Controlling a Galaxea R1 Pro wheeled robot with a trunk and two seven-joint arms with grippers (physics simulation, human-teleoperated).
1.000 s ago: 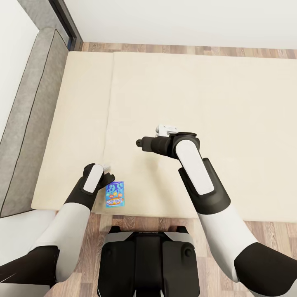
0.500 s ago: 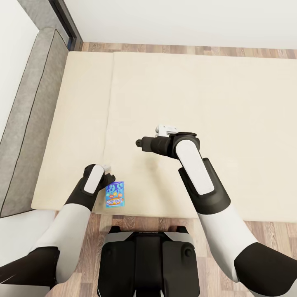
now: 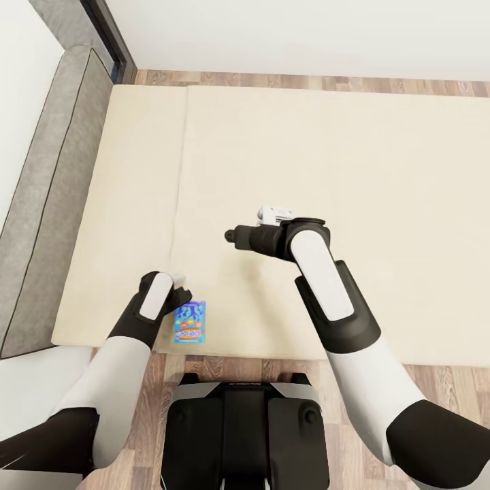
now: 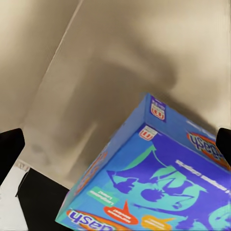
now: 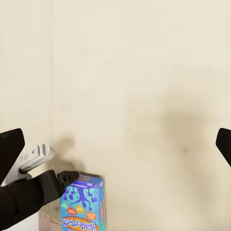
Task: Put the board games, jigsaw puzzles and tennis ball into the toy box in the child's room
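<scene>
Bedding stretches wide and bare: the bed (image 3: 306, 150) runs from a grey padded headboard (image 3: 47, 177) at the robot's left to a strip of wood-plank floor (image 3: 306, 82) under the far white wall, with more floor showing along the near edge by the robot's base.

A small blue board game (image 3: 190, 322) lies flat at that near edge, close to the corner on the left side. The left gripper (image 3: 178, 286) sits just beside the box, over its upper left corner. In the left wrist view its dark fingertips (image 4: 10, 147) stand wide apart, with the box (image 4: 154, 178) close ahead between them.

The right gripper (image 3: 231, 235) hangs over open mattress, well apart from the box, fingers spread in its wrist view (image 5: 9, 144).
</scene>
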